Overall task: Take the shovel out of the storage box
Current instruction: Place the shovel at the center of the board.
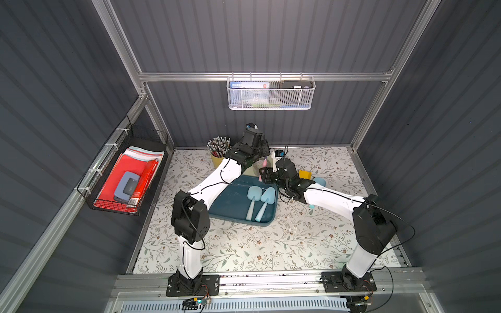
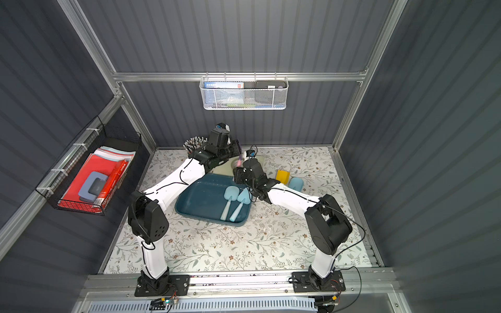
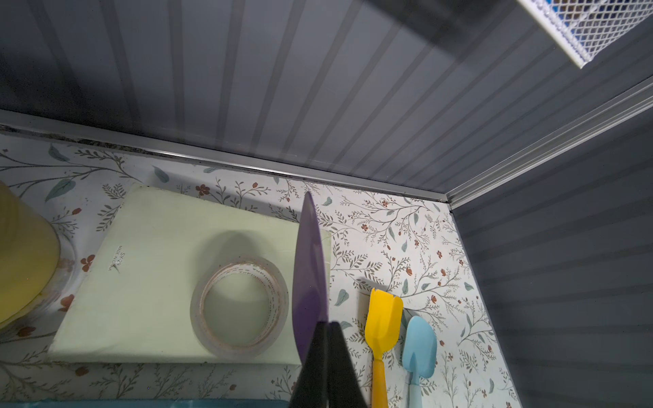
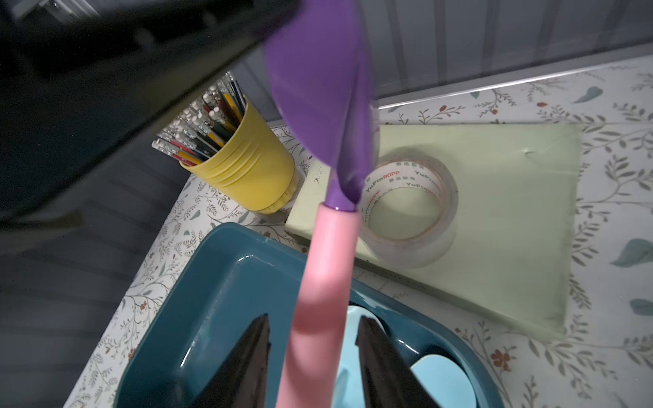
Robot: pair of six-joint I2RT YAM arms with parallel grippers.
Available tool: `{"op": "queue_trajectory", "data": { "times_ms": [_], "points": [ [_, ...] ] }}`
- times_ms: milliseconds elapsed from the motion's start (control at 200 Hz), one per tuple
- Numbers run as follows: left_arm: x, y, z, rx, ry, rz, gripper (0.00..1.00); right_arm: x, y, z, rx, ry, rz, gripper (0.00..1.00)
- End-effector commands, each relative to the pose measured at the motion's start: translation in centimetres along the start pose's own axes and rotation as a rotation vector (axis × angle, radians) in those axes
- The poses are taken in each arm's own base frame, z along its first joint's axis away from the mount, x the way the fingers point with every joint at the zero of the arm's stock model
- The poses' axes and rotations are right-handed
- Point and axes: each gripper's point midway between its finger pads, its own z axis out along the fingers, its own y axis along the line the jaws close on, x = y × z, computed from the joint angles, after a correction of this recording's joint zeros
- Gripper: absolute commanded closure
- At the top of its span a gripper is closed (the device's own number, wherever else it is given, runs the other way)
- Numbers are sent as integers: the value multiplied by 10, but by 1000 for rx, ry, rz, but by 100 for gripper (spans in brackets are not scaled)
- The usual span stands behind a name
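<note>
Left fingers (image 3: 319, 367) are clamped on the shovel's (image 4: 323, 268) purple blade, and its pink handle, pointing toward the box (image 4: 198, 303), is straddled by the part-open right fingers (image 4: 247, 364).

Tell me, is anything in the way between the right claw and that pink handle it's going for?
Nothing visible is. The right gripper has its open jaws on either side of the pink handle, with only bare air in the gaps. The left gripper holds the purple blade at the other end, clear of that spot.
</note>
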Motion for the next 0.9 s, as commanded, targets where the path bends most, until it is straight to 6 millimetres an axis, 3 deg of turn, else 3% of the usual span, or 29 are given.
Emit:
{"op": "queue_trajectory", "data": {
  "times_ms": [0, 390, 555, 645, 725, 770, 890],
  "points": [
    [-21, -15, -23, 54, -51, -17, 100, -2, 2, 5, -3, -5, 2, 61],
    [-21, -14, -26, 51, -47, -7, 100, -3, 3, -1, -13, -3, 10, 92],
    [-20, -14, -26, 55, -44, -10, 100, -5, -2, -6, 4, -19, 24, 96],
    [-20, -14, -25, 56, -43, -8, 100, -2, -1, -4, -4, -12, 24, 85],
    [-20, -15, -25, 59, -42, -8, 100, 0, -2, -3, -1, -5, 36, 58],
    [-21, -16, -26, 63, -45, -8, 100, 1, -4, -2, 6, -5, 43, 48],
    [-27, -21, -30, 77, -56, -14, 100, 2, -3, 1, -1, 2, 44, 42]
  ]
}}
